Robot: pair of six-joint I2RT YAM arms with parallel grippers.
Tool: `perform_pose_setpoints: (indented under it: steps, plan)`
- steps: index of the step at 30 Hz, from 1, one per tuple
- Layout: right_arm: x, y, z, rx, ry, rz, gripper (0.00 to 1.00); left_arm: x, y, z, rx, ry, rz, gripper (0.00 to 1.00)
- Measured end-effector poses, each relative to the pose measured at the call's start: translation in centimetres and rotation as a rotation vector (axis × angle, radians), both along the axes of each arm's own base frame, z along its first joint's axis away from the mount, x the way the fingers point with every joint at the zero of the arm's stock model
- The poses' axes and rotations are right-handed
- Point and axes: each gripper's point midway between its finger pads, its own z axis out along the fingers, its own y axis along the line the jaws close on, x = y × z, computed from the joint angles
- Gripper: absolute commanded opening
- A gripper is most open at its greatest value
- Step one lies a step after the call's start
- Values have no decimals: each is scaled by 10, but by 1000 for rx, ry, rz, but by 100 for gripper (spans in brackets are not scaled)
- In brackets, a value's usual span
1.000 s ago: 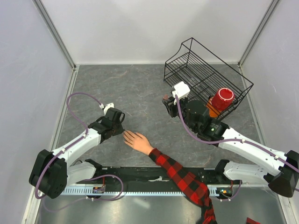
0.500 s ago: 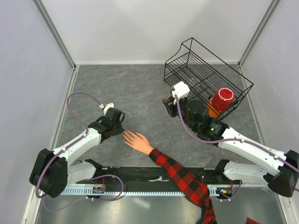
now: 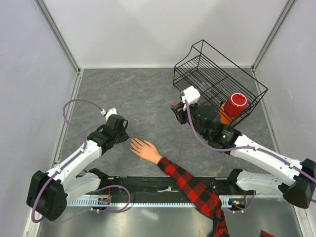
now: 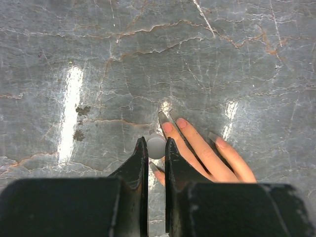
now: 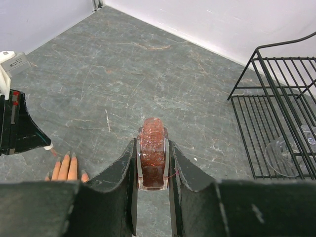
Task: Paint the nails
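The left arm (image 3: 79, 153) has swung its elbow outward, and its wrist sits slightly farther left than a second ago; the left jaws are clenched on a small white round cap (image 4: 156, 147), just beside the nails (image 4: 168, 127) of the pale hand (image 3: 144, 149), which lies flat on the desk (image 3: 148, 94); the right jaws grasp a dark red bottle (image 5: 152, 158), well apart from the hand.

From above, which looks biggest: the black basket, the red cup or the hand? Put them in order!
1. Basket: by far the largest.
2. Hand and red cup: these look about the same size from above, so I would not rank one over the other.
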Motion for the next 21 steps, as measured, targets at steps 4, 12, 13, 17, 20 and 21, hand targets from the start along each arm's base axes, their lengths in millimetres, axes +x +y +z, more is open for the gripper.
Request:
perform_pose_setpoints:
  steps: [4,12,13,17,20,21]
  plan:
    - [-1,0,1,5,-1,2,0,-3,-1,-2,-2,15,-7,2]
    - [-2,-1,4,12,-5,2,0,-3,-7,-12,-11,52,-27,2]
    - [-2,-1,5,13,-6,2,0,-3,-8,-13,-14,52,-29,2]
    - [-2,-1,4,13,-5,2,0,-3,-9,-15,-19,53,-32,2]
    - [-2,-1,4,13,-5,2,0,-3,-9,-18,-18,58,-33,2]
    - [-2,-1,4,13,-5,2,0,-3,-9,-18,-17,60,-33,2]
